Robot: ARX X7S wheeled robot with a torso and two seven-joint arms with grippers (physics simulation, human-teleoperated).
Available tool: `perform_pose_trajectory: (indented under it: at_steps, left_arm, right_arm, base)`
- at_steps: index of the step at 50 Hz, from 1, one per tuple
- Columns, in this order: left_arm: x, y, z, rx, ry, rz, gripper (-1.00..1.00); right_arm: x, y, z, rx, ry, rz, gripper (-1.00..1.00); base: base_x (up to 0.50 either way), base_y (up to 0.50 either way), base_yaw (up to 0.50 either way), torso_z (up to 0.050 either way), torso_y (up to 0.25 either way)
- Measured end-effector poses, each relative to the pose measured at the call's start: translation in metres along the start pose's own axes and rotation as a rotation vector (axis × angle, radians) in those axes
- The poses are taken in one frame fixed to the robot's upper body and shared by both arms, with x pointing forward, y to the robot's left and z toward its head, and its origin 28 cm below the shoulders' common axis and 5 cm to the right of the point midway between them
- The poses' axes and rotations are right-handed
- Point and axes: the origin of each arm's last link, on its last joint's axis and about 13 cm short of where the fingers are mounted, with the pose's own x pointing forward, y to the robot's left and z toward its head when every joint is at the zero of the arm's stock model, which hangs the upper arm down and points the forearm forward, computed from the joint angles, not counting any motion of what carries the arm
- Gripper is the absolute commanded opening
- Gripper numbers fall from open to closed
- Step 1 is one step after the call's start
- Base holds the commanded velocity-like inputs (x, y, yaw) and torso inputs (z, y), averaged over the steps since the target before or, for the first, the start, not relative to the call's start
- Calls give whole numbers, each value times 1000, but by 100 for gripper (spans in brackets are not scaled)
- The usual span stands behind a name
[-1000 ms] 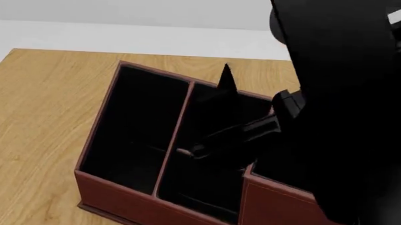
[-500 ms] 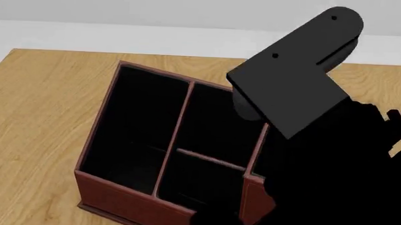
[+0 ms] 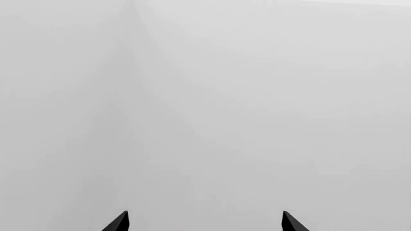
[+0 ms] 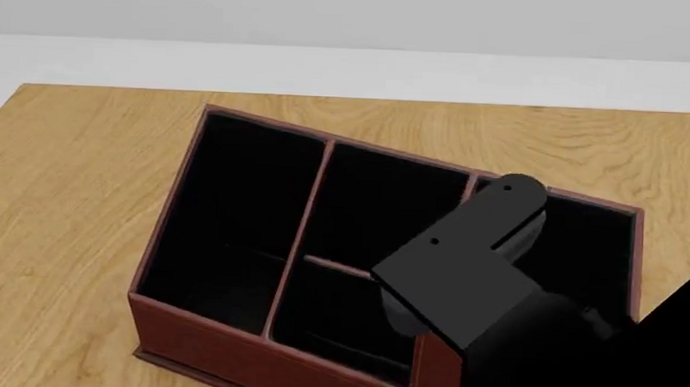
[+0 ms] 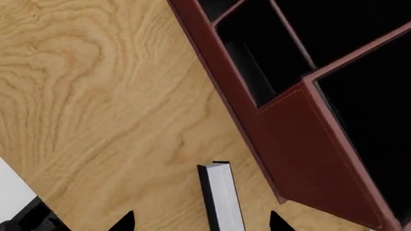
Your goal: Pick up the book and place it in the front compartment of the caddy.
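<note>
The book (image 5: 222, 197) shows white page edges and a thin black cover. It sits over the wooden table just outside the caddy (image 5: 301, 144), between the fingers of my right gripper (image 5: 202, 222). Both fingertips stand well clear of it, so the gripper is open. In the head view the red-brown caddy (image 4: 220, 327) shows its black compartments. My right arm (image 4: 469, 275) covers the caddy's near right corner and hides the book. My left gripper (image 3: 204, 221) is open with nothing between its tips.
The wooden table (image 4: 81, 193) stretches left of and behind the caddy. Its near edge and the white floor (image 5: 9, 192) show in the right wrist view. The left wrist view shows only plain grey.
My right arm has swung down from above the caddy to its near right corner, uncovering the back compartments.
</note>
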Motion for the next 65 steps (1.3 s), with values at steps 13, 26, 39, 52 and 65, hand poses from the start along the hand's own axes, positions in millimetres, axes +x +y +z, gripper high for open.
perform_pose_trajectory:
  at_steps: [13, 26, 39, 52, 65]
  left_arm:
    - [-1, 0, 0, -3, -2, -2, 100]
    - [-1, 1, 1, -6, -5, 0, 100]
    - [-1, 1, 2, -8, -8, 2, 100]
    - [-2, 1, 2, -9, -9, 2, 100]
    - [-2, 2, 2, -10, -9, 3, 100]
  right_arm:
    - [25, -7, -9, 0, 112, 2, 100]
    - [48, -13, -13, -19, 191, -17, 100]
    - [68, -17, -17, -42, 231, -29, 100]
    - [85, -18, -23, -57, 269, -20, 100]
    - [100, -18, -31, -66, 324, -22, 100]
  base:
    - [0, 0, 0, 0, 0]
    - [0, 0, 0, 0, 0]
    - [0, 0, 0, 0, 0]
    - [0, 0, 0, 0, 0]
    - [0, 0, 0, 0, 0]
